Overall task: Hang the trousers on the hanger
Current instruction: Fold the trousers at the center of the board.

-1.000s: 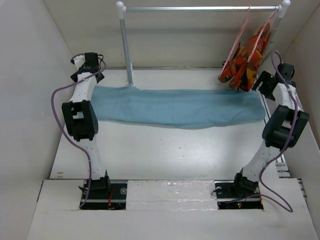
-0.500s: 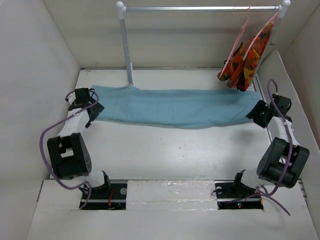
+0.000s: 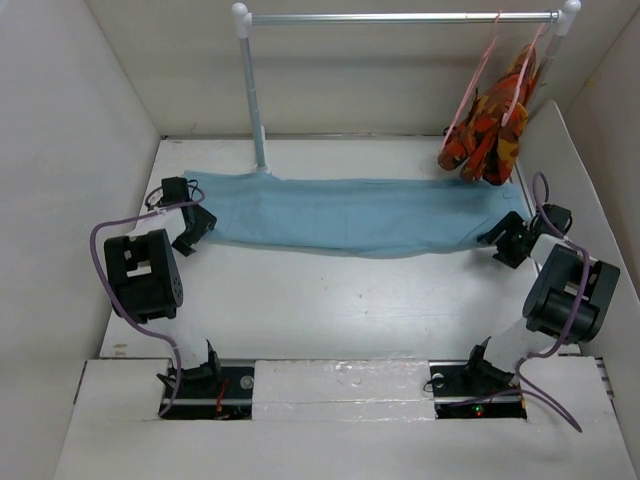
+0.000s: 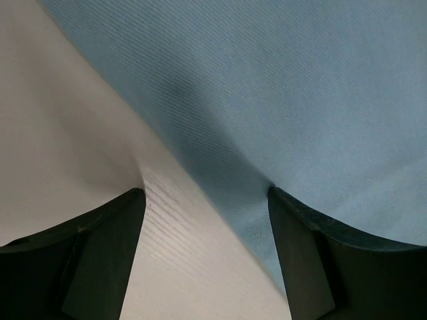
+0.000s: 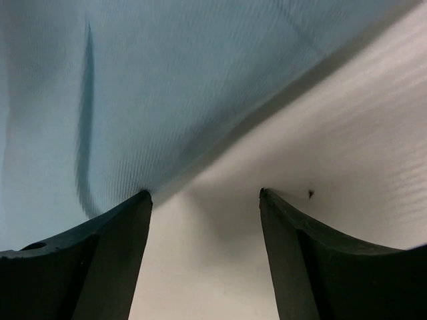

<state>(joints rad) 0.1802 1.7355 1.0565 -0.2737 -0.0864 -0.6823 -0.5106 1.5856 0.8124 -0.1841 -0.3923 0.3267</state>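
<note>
Top external: trousers (image 3: 350,215) lie flat, spread lengthwise across the table (image 3: 330,300), in front of the rail (image 3: 400,17). Hanger (image 3: 476,72) hangs at the rail's right end, beside the patterned garment (image 3: 488,130). Left gripper (image 3: 192,228) sits at the cloth's left end, right gripper (image 3: 503,243) at its right end.

Left wrist: 2 fingers (image 4: 100,260) spread wide, straddling the trousers' edge; nothing clamped.

Right wrist: 2 fingers (image 5: 320,267) spread wide over bare table, cloth edge at 1 fingertip; nothing clamped.
</note>
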